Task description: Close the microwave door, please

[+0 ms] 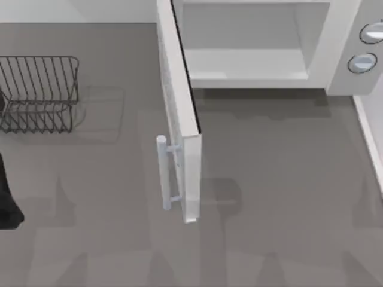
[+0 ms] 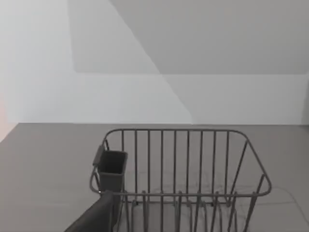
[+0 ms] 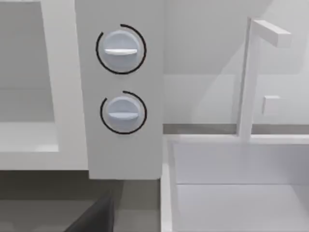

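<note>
At table centre | microwave door (image 1: 179, 107) open, edge-on, pointing out from microwave (image 1: 263, 42) | end effectors: cannot tell

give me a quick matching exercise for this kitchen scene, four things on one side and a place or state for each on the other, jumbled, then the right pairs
Things:
1. microwave door
2. wire rack
3. knobs
4. microwave cavity

Places or states:
A. on the table at the top view's left
B. swung wide open, its bar handle out over the table
C. stacked one above the other on the microwave's side panel
D. pale, with nothing visible inside, left uncovered

Pairs: 1-B, 2-A, 3-C, 4-D
</note>
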### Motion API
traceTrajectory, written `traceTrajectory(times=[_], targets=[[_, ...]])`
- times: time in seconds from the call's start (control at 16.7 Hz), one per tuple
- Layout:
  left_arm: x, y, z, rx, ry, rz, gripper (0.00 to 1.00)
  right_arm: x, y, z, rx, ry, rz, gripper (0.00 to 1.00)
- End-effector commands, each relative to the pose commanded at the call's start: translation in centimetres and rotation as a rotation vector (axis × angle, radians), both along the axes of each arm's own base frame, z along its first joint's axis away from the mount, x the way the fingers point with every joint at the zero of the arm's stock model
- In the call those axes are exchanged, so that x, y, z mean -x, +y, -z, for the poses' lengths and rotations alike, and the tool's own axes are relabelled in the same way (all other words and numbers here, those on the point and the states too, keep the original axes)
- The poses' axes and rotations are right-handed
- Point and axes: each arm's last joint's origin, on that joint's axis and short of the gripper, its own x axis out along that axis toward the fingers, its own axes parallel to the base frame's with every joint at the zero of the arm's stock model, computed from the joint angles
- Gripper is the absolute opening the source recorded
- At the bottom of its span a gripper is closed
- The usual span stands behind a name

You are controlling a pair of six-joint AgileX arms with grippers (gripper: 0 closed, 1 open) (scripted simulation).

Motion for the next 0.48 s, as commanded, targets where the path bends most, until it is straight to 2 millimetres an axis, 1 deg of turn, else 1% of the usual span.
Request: traceTrajectory(times=[0.24, 0.36, 0.48], targets=[[0.0, -0.1, -0.3, -0.013, 0.026, 0.02, 1.0, 0.0, 0.0, 0.0, 0.0, 0.0, 0.0, 1.0], [-0.1, -0.4, -1.2, -0.044, 0.082, 0.06, 1.0, 0.0, 0.0, 0.0, 0.0, 0.0, 0.0, 1.0], [-0.3, -0.8, -2.7, -0.091, 0.156, 0.117, 1.0, 0.0, 0.0, 0.0, 0.0, 0.0, 0.0, 1.0]])
